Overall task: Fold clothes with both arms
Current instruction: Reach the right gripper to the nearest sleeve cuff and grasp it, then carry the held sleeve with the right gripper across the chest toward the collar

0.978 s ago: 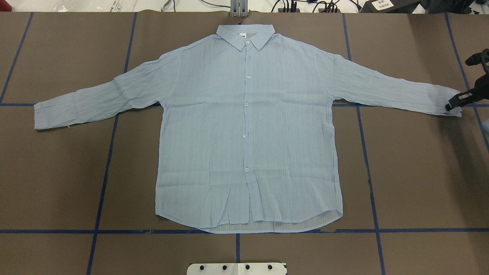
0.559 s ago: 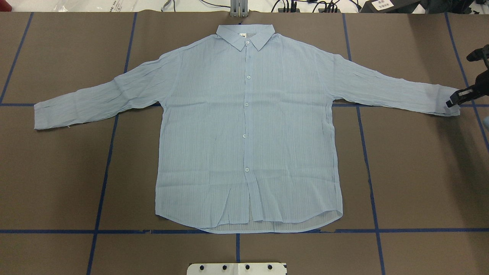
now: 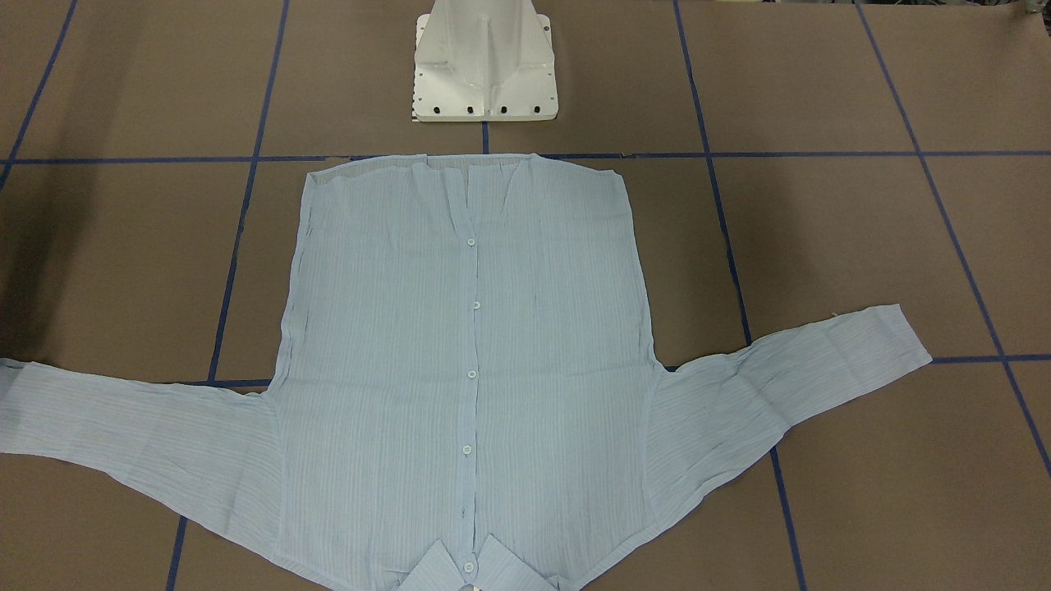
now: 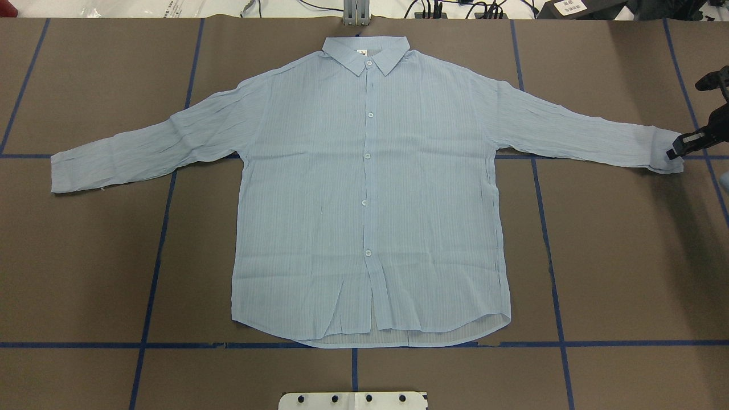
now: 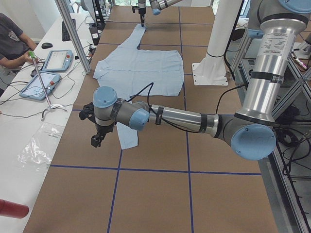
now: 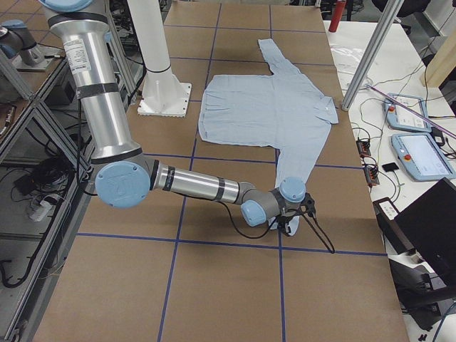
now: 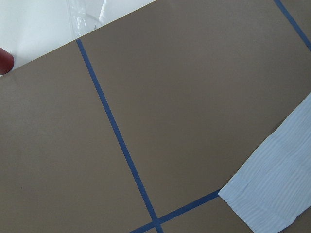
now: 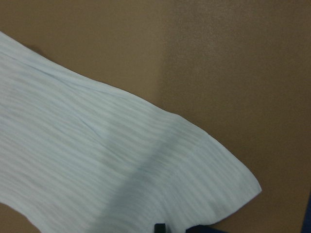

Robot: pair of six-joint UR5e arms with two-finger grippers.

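Shirt (image 4: 319, 199) flat, collar (image 4: 365, 54) away from pedestal (image 4: 353, 400), sleeves (image 4: 142, 151) sideways, right end effector (image 4: 675, 152) pinching cuff (image 4: 660, 155)

The right tool (image 4: 674, 153), clamped on the shirt (image 4: 370, 199) at its right cuff (image 4: 662, 160), has shifted slightly toward the far side or upward; which of the two cannot be told. The cuff's end has drawn a little left with it, across the bench (image 4: 626, 256).

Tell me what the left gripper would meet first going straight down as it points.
The left gripper would likely meet bare table just off the shirt cuff, not fabric; depth is unclear.
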